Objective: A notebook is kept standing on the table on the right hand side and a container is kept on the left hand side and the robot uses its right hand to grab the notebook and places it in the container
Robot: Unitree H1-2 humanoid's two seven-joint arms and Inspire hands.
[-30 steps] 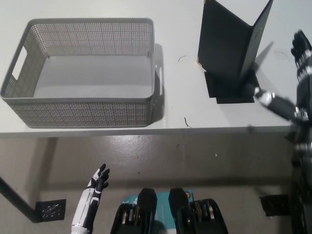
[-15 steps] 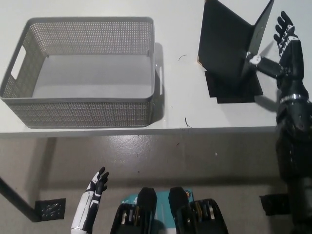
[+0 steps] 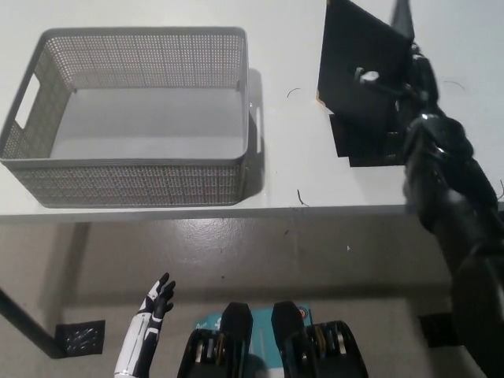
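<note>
The black notebook (image 3: 353,49) stands upright on the white table (image 3: 287,169) at the upper right, its covers drawn close together. My black right hand (image 3: 405,90) reaches around it from the right, thumb across the front cover and the other fingers hidden behind the back cover, but the hand is still open. The grey perforated container (image 3: 134,185) sits on the table's left side with nothing inside. My white left hand (image 3: 156,303) hangs open below the table's front edge at the lower left.
The table's front edge runs across the picture about halfway down, with grey floor below it. A few small dark marks lie on the tabletop between container and notebook. A black bracket (image 3: 79,339) sits on the floor at the lower left.
My right hand has swung left from beside the notebook and reached around it. The notebook's right cover has folded in toward the left one. The left hand has stayed put.
</note>
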